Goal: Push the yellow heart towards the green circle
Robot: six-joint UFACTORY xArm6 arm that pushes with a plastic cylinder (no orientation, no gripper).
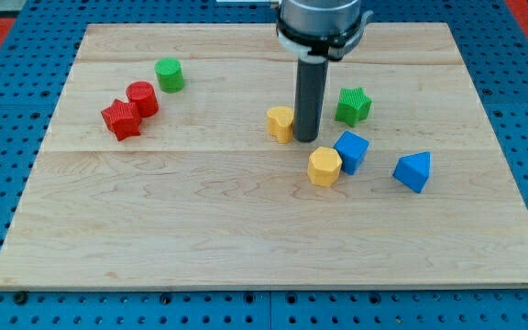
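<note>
The yellow heart (280, 123) lies near the middle of the wooden board (246, 238). The green circle (170, 74) stands toward the view's upper left, well apart from the heart. My tip (306, 138) rests on the board right against the heart's right side. The rod rises straight up to the arm at the view's top.
A red circle (142, 98) and a red star (121, 119) sit together at the left, below the green circle. A green star (353, 105) lies right of the rod. A yellow hexagon (324, 167), a blue cube (350, 151) and a blue triangle block (412, 171) lie at lower right.
</note>
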